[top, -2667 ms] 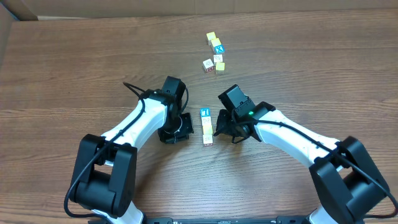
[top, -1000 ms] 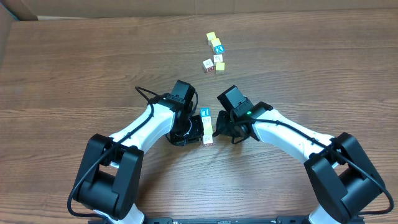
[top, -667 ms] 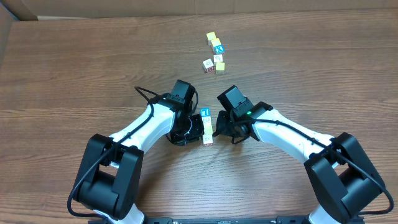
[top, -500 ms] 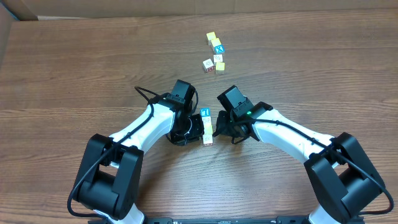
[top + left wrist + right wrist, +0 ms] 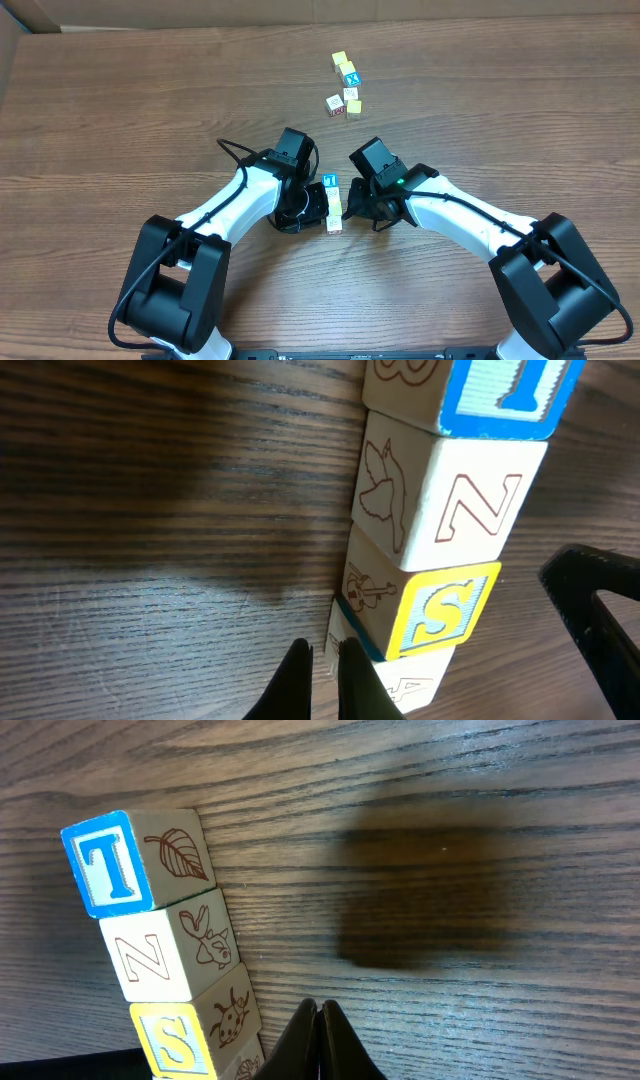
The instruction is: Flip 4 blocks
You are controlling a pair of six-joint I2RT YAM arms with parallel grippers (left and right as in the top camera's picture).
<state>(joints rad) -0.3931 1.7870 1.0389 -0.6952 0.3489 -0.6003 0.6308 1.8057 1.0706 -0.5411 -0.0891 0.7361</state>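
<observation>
Right wrist view's bottom edge crops the 4th block (image 5: 248, 1070).

Left pincer (image 5: 322, 665), right pincer (image 5: 320, 1020) seemingly hem blocks (image 5: 332, 205).

The table (image 5: 120, 120) shows dark wood grain with a matt finish. The blocks (image 5: 165, 958) are pale smooth wood with printed colour faces. The arm shells (image 5: 470, 222) are glossy white plastic

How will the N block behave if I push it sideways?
Likely rigid and light: the N block looks like wood. Flat faces suggest sliding or tipping, not rolling. Touching the T block and S block, it may drag them.
</observation>
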